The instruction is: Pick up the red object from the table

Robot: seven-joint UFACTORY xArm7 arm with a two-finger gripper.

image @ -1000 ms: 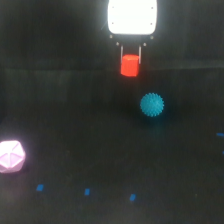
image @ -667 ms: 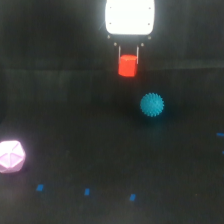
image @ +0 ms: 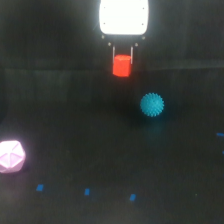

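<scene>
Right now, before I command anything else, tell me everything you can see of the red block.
The red block is small, bright red-orange and boxy, with faceted edges blurred by the view. It sits between the two thin light-grey fingers of the hand, under the glaring white body of the arm. It looks upright and appears clamped. Whether it is off the black table cannot be told. The spiky cyan ball lies apart, lower toward the exterior view's right.
</scene>
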